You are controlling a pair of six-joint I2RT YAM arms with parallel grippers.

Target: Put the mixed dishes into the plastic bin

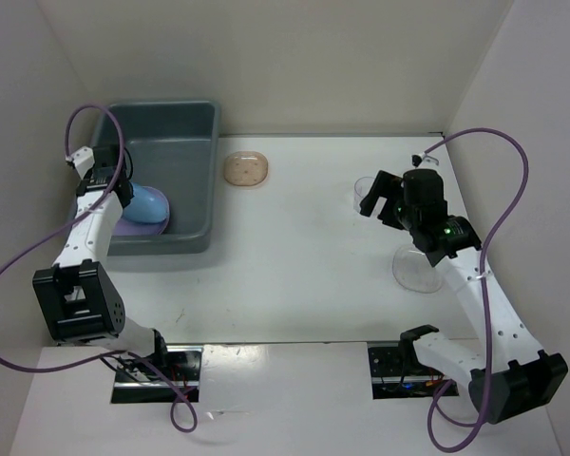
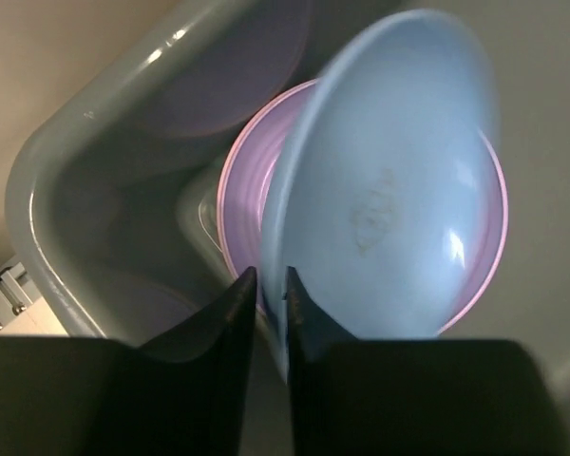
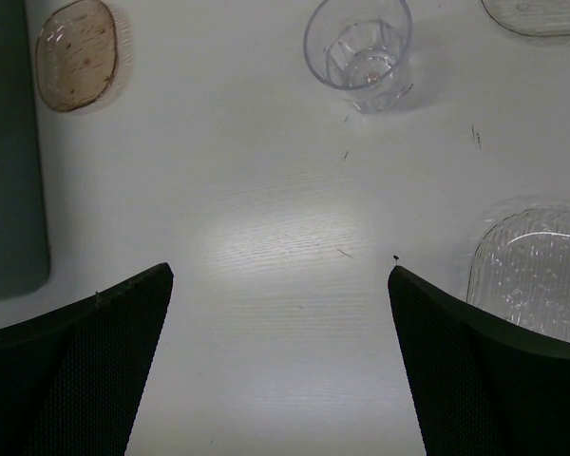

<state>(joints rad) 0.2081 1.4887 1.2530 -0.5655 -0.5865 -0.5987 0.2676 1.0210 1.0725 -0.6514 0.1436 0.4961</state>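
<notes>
The grey-blue plastic bin (image 1: 195,142) stands at the far left. My left gripper (image 1: 125,197) is inside it, shut on the rim of a blue plate (image 1: 149,202). In the left wrist view the gripper (image 2: 271,285) pinches the tilted blue plate (image 2: 389,190) in front of a purple plate (image 2: 237,76) with a pink rim. My right gripper (image 1: 380,201) is open and empty above the table (image 3: 278,275). Ahead of it stand a clear cup (image 3: 359,52) and the beige dish (image 3: 76,52). A clear plate (image 3: 537,285) lies by its right finger.
Another clear plate (image 3: 541,14) shows at the far right of the right wrist view. The beige dish (image 1: 246,169) lies just right of the bin. A clear plate (image 1: 413,273) sits under my right arm. White walls close in on both sides and the back.
</notes>
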